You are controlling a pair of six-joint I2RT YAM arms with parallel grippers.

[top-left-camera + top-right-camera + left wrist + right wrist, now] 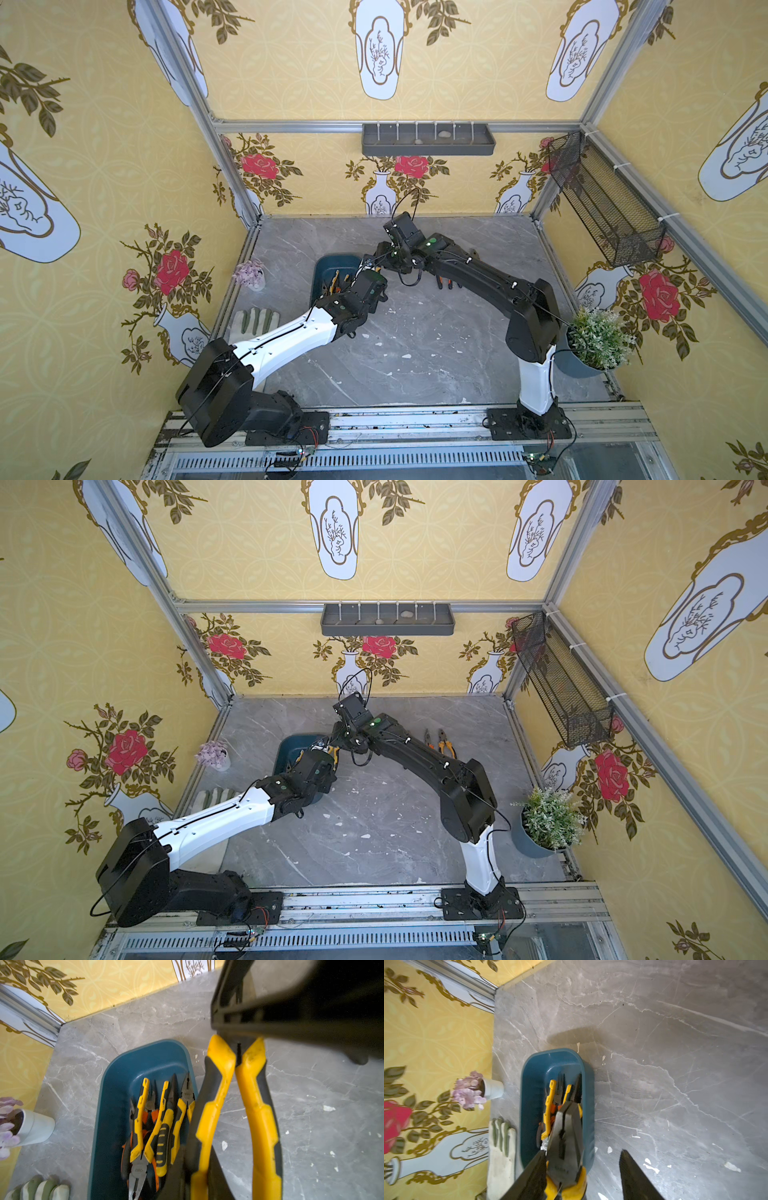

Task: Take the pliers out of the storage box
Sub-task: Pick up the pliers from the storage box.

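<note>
The teal storage box (332,266) (293,746) (112,1105) (529,1105) sits at the table's back left, with several pliers (145,1126) (549,1105) lying in it. My left gripper (198,1159) (370,276) is shut on one handle of a yellow-and-black pliers (255,1105) (566,1136), held above the box's right rim. That tool's dark head sits between the fingers of my right gripper (582,1151) (384,262). The right gripper is open, and the head lies against one finger (535,1169) only. Three more pliers (436,742) lie on the table at the back right.
A work glove (253,322) (501,1147) lies left of the box, next to a small white pot of purple flowers (251,276). A green plant in a grey pot (594,345) stands at the right edge. A grey divided tray (428,139) and a mesh basket (602,199) hang on the walls.
</note>
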